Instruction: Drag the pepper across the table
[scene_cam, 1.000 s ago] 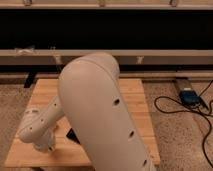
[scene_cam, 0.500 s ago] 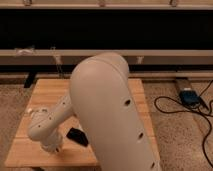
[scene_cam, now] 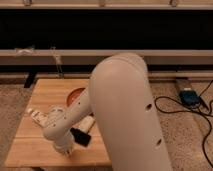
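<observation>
Reaching down over the table (scene_cam: 30, 150), my arm (scene_cam: 125, 110) filled part of the view. My gripper (scene_cam: 66, 149) hung low over the near left part of the wooden top, its fingers closed tight. Whether they pinched anything I could not tell, since my wrist covered them. The pepper was hidden from view. Just beside the gripper lay a flat black object (scene_cam: 80, 136). A white bottle (scene_cam: 37, 116) lay further left, and an orange bowl (scene_cam: 75, 95) stood behind, partly covered by my arm.
</observation>
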Controlling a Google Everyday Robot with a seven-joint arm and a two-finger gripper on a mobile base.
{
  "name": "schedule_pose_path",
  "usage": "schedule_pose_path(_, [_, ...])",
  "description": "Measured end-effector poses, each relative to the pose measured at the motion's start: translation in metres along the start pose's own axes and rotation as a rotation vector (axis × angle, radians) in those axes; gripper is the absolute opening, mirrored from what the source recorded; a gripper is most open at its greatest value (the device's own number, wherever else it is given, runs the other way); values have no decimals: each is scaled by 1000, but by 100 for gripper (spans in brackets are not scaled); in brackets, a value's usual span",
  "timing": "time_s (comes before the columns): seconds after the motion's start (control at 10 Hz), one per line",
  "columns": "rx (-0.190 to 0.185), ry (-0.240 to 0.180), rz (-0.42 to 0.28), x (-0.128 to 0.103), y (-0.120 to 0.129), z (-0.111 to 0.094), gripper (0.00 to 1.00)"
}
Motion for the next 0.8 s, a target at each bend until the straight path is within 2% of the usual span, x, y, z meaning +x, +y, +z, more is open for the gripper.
schedule_pose_path(0.2, [-14, 0, 32, 9, -13, -1, 0])
schedule_pose_path(0.8, [-37, -11, 168, 43, -74, -5, 0])
